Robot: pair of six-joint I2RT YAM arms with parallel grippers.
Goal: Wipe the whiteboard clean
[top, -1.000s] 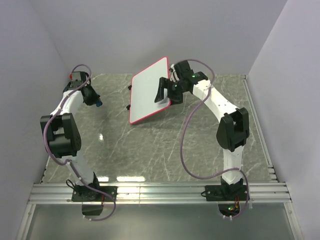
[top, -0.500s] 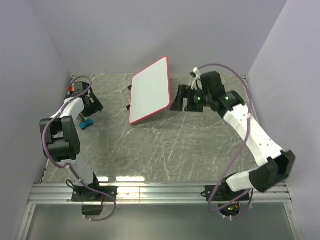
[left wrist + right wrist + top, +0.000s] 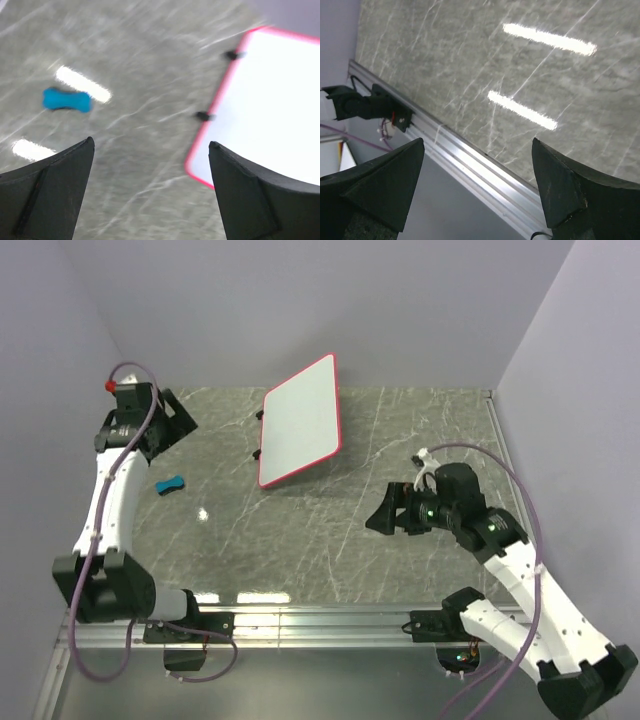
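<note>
- The table (image 3: 300, 540) is grey-green, marble-patterned with pale veins, and glossy enough to carry bright streaks of reflected light.
- Plain lavender-grey walls (image 3: 300, 310) close it in at the back and on both sides. A ribbed aluminium rail (image 3: 320, 625) runs along the near edge, where the arm bases are bolted.
- One whiteboard (image 3: 300, 430) sits at the rear middle of the table, turned at a slant to the table edges. Its face reads plain white inside the pink-red rim, and two small black feet show along its left edge.
- One blue bone-shaped eraser (image 3: 170, 483) lies on the table, left of the board and well apart from it.
- There are two arms. The left gripper (image 3: 175, 415) is raised near the rear left corner, above the eraser, its jaws spread wide with nothing held between them.
- The right gripper (image 3: 385, 512) is over the right half of the table, well apart from the board, its jaws likewise parted and unloaded.
</note>
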